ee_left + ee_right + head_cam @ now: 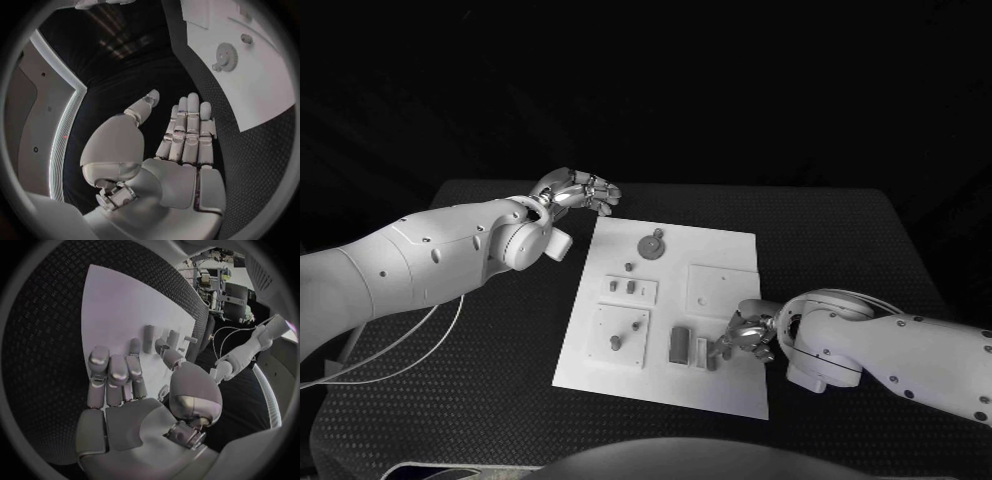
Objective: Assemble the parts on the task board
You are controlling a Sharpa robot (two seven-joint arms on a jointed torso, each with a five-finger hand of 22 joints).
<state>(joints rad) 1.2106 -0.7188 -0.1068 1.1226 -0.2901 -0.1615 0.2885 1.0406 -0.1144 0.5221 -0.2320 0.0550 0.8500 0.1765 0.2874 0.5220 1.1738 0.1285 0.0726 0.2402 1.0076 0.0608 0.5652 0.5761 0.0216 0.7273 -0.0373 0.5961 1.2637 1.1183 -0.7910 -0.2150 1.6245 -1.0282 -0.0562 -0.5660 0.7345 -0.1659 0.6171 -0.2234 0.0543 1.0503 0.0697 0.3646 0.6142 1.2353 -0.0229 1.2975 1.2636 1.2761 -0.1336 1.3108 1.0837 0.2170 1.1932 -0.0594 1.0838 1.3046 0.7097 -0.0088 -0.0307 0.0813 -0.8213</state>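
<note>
At lower centre of the head view: right hand (749, 338) over the board's (718, 385) near edge.
Fingers lying side by side, pinching nothing, close to small upright pegs (713, 352) and a grey block (679, 343). At upper left, left hand (577, 191) idle beside the board, fingers together, empty. Risk: knocking over a peg through a careless sweep.

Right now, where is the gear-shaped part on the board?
In the head view the gear-shaped part lies on the task board near its far edge, on the left arm's side, close to the left hand.
</note>
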